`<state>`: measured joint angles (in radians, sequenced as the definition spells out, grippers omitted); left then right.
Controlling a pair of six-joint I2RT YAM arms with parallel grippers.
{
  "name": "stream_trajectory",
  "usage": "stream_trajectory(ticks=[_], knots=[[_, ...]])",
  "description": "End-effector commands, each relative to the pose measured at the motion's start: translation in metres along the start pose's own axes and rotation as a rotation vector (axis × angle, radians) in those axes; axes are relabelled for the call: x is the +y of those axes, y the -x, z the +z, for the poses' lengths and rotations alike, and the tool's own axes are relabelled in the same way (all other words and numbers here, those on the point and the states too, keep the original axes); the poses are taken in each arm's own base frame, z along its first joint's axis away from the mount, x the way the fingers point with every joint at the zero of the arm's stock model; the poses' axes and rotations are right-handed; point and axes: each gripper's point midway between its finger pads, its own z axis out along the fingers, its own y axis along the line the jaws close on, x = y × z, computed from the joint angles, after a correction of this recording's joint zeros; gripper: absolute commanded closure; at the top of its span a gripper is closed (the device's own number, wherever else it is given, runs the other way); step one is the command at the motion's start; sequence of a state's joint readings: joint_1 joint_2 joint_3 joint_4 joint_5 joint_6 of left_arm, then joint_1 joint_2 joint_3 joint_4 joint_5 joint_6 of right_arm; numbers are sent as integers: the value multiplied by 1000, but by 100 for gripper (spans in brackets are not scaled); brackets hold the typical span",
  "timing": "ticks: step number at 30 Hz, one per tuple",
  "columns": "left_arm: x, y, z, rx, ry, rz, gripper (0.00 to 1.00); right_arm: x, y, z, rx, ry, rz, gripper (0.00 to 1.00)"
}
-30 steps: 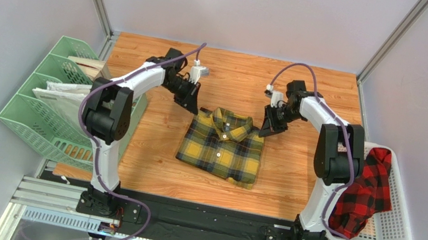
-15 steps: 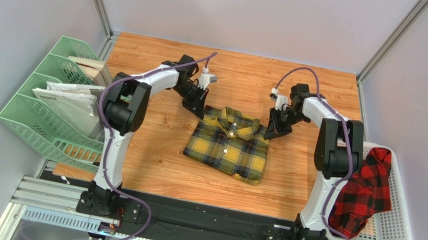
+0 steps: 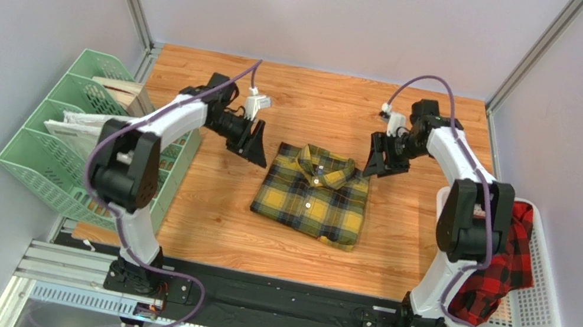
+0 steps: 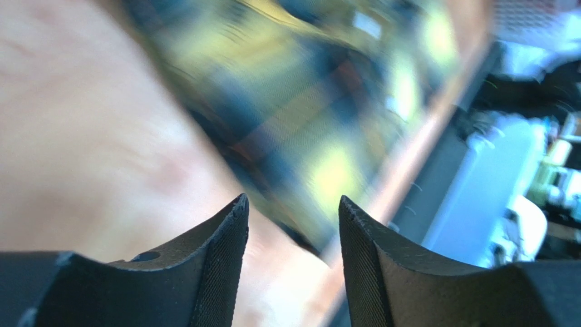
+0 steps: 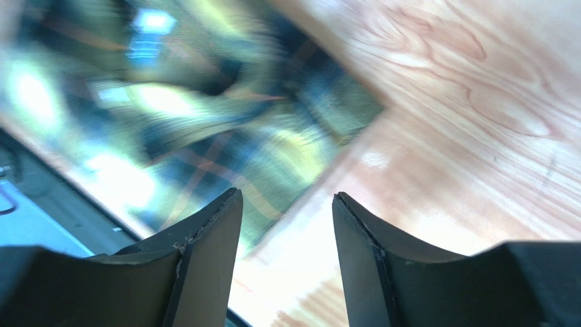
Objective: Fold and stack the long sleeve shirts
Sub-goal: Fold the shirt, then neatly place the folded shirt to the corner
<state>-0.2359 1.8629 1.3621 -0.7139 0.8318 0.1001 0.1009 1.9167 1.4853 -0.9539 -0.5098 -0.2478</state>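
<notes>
Yellow-and-black plaid shirt (image 3: 314, 196), red-and-black plaid shirt (image 3: 508, 260), white perforated basket (image 3: 537, 310), mint-green trays (image 3: 51, 166), orange wood-grain table (image 3: 204, 222)

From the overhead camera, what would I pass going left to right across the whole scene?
Green file rack → left gripper → yellow checked shirt → right gripper → red checked shirt.
</notes>
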Motion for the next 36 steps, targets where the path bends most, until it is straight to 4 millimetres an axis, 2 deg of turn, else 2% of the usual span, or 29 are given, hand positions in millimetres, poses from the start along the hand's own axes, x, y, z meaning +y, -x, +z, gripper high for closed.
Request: stream_trajectory(ticks=[1, 2, 3, 4, 6, 7, 9, 10, 11, 14, 15, 17, 18, 20, 21, 22, 24, 26, 27, 29, 30, 31, 32, 34, 35, 36], knots=[[-75, -32, -23, -61, -230, 21, 41, 73, 30, -50, -162, 165, -146, 45], [-74, -49, -18, -57, -247, -24, 40, 84, 30, -50, -168, 208, -146, 49], [-77, -54, -18, -71, -267, -17, 40, 100, 32, -44, -168, 252, -159, 51], [-89, -56, -22, -92, -310, -17, 39, 117, 29, -41, -155, 323, -129, 54], [-93, -65, -17, -113, -348, -61, 39, 141, 20, -23, -105, 395, -137, 62], [-100, -65, -18, -124, -371, -62, 40, 148, 8, -13, -63, 432, -108, 64], [-110, -68, -16, -130, -424, -43, 44, 162, -2, 4, -37, 471, -111, 70], [-118, -75, -10, -101, -445, -24, 45, 160, -17, 14, 2, 483, -66, 72], [-122, -80, -6, -73, -451, -27, 46, 158, -18, 21, 0, 485, -62, 73], [-123, -97, 14, 16, -451, -55, 52, 143, -40, 40, 56, 455, -22, 75], [-112, -103, 25, 47, -423, -97, 53, 137, -44, 45, 69, 443, -12, 75], [-102, -101, 37, 62, -413, -145, 54, 125, -53, 54, 89, 408, -11, 76], [-86, -105, 49, 88, -371, -184, 55, 120, -54, 57, 94, 392, -13, 76], [-72, -95, 57, 79, -343, -159, 55, 106, -58, 69, 119, 347, -17, 76], [-53, -94, 65, 77, -291, -192, 55, 100, -59, 74, 124, 327, -37, 76], [-45, -80, 68, 46, -276, -183, 55, 88, -64, 84, 153, 294, -33, 76], [-27, -81, 79, 71, -235, -266, 55, 77, -58, 89, 155, 258, -47, 76], [-26, -87, 83, 115, -242, -286, 57, 65, -51, 98, 160, 219, -52, 75], [-29, -91, 83, 131, -235, -278, 57, 64, -34, 97, 131, 203, -76, 75], [-33, -97, 78, 133, -232, -252, 56, 61, -19, 96, 115, 187, -92, 72], [-39, -88, 68, 102, -223, -204, 55, 66, -1, 88, 78, 189, -114, 71], [-43, -84, 60, 88, -218, -185, 53, 69, 1, 81, 83, 197, -105, 68], [-53, -70, 45, 36, -200, -105, 50, 72, 9, 66, 52, 204, -103, 66], [-61, -53, 25, -18, -135, -10, 46, 84, 17, 42, 3, 230, -82, 54], [-62, -37, 8, -78, -42, 75, 43, 87, 20, 31, -24, 232, -69, 50], [-61, -29, -1, -107, 13, 119, 41, 95, 28, 7, -89, 211, -91, 43]])
